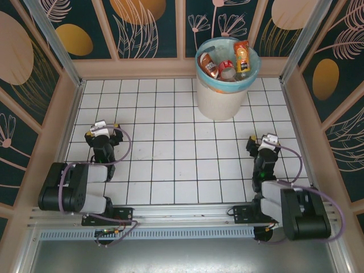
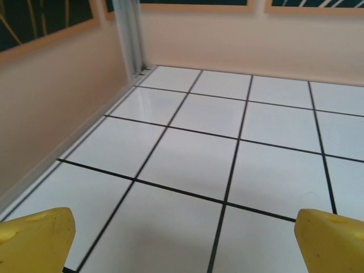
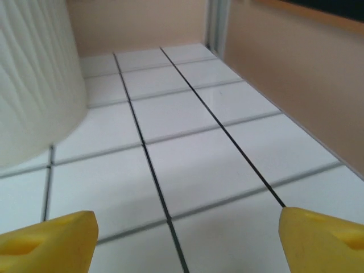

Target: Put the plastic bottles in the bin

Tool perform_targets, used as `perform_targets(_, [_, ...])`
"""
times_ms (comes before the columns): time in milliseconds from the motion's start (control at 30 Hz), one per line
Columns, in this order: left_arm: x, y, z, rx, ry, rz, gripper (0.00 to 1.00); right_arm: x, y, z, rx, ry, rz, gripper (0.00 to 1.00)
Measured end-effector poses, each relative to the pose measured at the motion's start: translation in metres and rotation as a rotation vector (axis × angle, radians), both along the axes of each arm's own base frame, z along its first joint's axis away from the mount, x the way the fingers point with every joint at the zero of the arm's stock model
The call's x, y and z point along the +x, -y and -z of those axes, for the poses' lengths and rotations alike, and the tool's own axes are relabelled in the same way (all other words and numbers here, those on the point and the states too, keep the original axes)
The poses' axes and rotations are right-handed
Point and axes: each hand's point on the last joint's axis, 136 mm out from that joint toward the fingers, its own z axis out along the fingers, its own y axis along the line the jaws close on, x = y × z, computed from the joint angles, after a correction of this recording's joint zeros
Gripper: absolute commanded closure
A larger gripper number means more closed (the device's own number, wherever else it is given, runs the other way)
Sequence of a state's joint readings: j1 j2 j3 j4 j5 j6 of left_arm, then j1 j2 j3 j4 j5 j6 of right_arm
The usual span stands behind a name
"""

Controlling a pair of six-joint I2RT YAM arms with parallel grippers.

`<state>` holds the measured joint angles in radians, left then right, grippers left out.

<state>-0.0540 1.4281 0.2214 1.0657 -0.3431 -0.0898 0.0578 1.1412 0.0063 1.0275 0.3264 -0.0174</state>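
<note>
Three plastic bottles [image 1: 242,57], maybe a fourth buried, lie in the one bin [image 1: 219,102] by the far wall. The left gripper [image 2: 182,242] is spread wide and empty over bare tiled floor [image 1: 170,148]. The right gripper [image 3: 187,242] is wide and empty too, with the bin ahead-left. There's open floor between them, and the side walls are close.

- A counter [image 1: 170,165] of white square tiles with thin black joints forms the floor of the cell.
- Low, plain beige walls [image 1: 142,68] fence it on three sides.
- Above them, dark teal panels [image 1: 148,40] carry pale leaf drawings and orange ovals.
- Aluminium posts [image 1: 53,41] rise at the far corners.
- A metal rail [image 1: 182,219] runs along the near edge.
- The light is soft and even, with a faint sheen on the tiles.
</note>
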Motion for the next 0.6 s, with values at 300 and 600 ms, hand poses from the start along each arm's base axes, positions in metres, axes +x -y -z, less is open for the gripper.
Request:
perform_targets(300, [0.008,0.002,-0.006,-0.019,0.074,0.038,0.01,0.020,-0.002,-0.023,0.050,0.155,-0.059,0.17])
perform_targets(600, [0.009,0.003,-0.011,-0.021,0.096,0.047,0.01,0.037,0.004,-0.006,0.102,0.127,-0.044,0.01])
